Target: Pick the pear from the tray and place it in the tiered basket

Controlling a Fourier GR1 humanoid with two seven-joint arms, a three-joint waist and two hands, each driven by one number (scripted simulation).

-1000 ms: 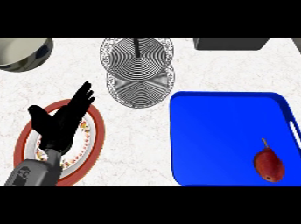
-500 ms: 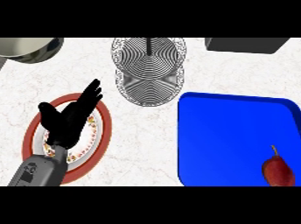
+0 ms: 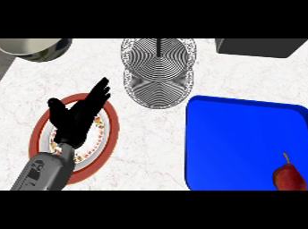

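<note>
While nothing is held yet, the left hand (image 3: 74, 118) sits at lower left of the frame, fingers straight and spread, thumb out, hovering over a red-rimmed plate (image 3: 43, 123); it looks to be resting. Upper left corner: part of a pale bowl (image 3: 34, 47). Top centre: the tiered basket (image 3: 159, 71), wire rings w/ a dark centre post, two round tiers overlapping. Top right: a dark grey box (image 3: 259, 47), cut off by the frame. Right side: the blue tray (image 3: 236, 129), and the pear (image 3: 289, 178) lies in its lower right corner, stem up toward frame top, partly cut by the lower edge. Right hand isn't in view, so I can't tell its state.

Step in hand, as I judge it: reach for the pear. The right arm is prob. the nearer one; come down over the fat end, avoid the tray wall, curl fingers round the body not the stem. Then carry up-left to the basket, clear of the post.

Surface: white marbled counter (image 3: 150, 147), w/ a dark strip past its edge at far left.
</note>
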